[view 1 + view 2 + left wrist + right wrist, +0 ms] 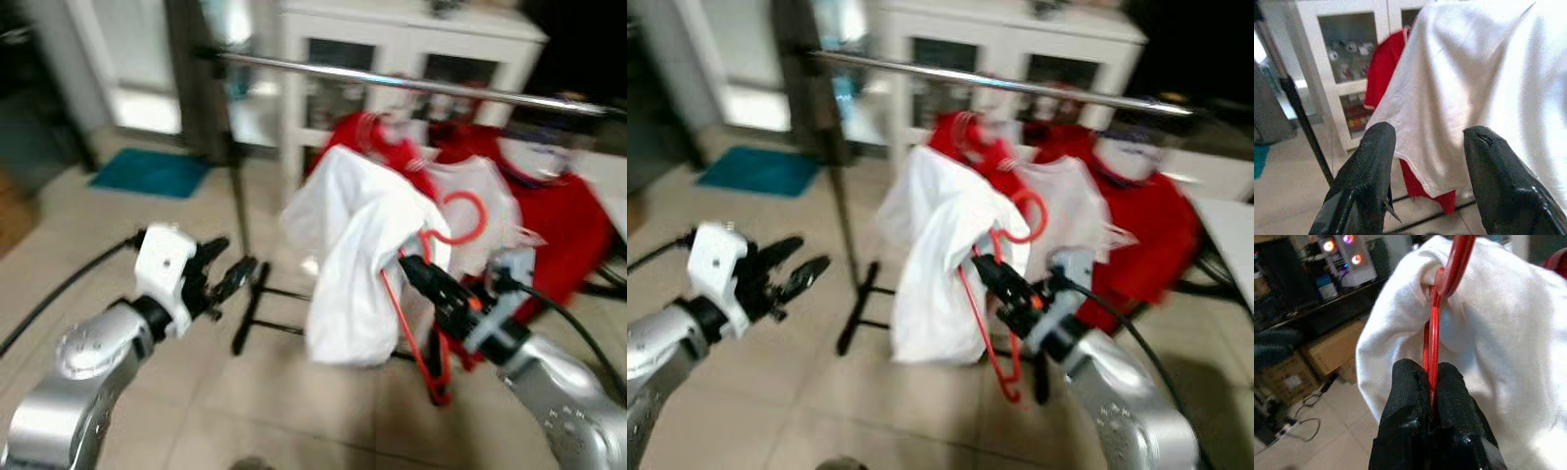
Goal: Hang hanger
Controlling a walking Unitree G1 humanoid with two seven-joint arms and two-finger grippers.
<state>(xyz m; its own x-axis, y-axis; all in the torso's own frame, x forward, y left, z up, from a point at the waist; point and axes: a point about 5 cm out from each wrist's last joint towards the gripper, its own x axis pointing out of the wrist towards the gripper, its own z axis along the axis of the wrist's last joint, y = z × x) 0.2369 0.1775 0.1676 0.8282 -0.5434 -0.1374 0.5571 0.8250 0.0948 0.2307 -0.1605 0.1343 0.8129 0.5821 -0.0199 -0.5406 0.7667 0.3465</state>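
So the right gripper [1432, 404] pinches the red hanger [431, 294] bearing a white shirt [362, 255], apparently below the rail [411, 83]; hooking remains, left gripper [1425, 161] gaping empty

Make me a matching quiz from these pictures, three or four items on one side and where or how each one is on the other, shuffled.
Column one:
1. red plastic hanger
2. left gripper
3. silver metal rail
4. teal floor mat

Column two:
A. open, holding nothing
B. lying on the tiled floor beyond the rack
C. pinched by the right gripper, white shirt draped on it
D. carrying red garments

Pairs: 1-C, 2-A, 3-D, 4-B
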